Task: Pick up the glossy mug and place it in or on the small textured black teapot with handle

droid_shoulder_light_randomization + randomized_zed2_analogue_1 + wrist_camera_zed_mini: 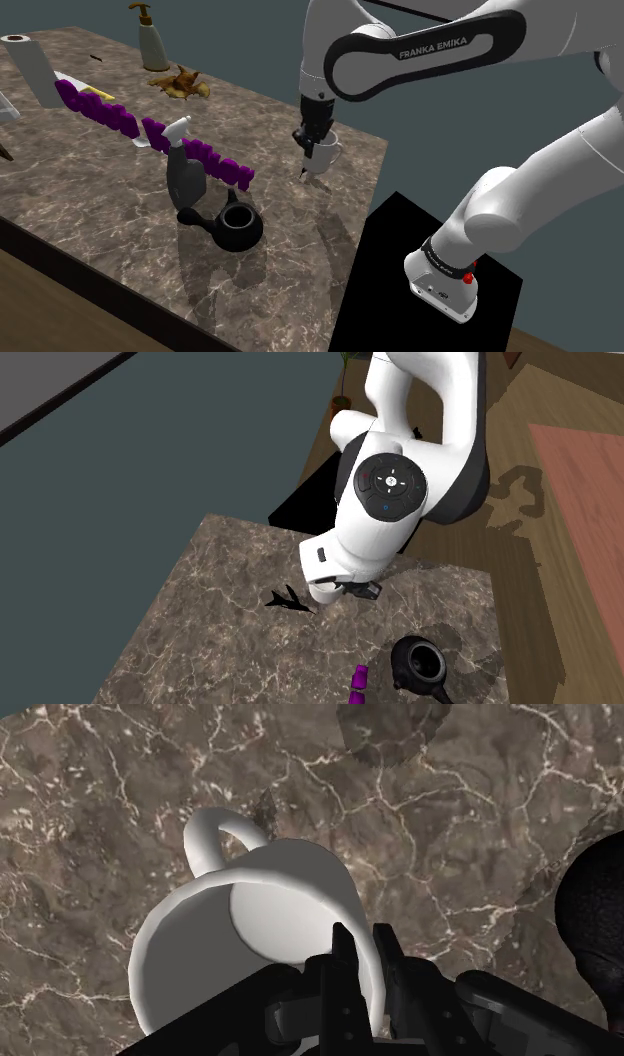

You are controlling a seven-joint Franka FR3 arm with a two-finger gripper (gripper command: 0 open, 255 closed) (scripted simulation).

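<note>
Two black fingers of the gripper [362, 942] clasped the white mug [250, 919] by its rim, one inside and one outside. The mug hung tilted near the stone counter's [90, 230] edge on the shoulder view's right, by the corner. Bare counter lay open between it and the black teapot [238, 225], which stood just beside a grey spray bottle [183, 172].

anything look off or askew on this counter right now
Only the white mug: the gripper pinches its rim, one finger inside and one outside, so it looks a little tilted in the grip rather than level. The black teapot and the spray bottle stand upright, and nothing looks spilled.
</note>
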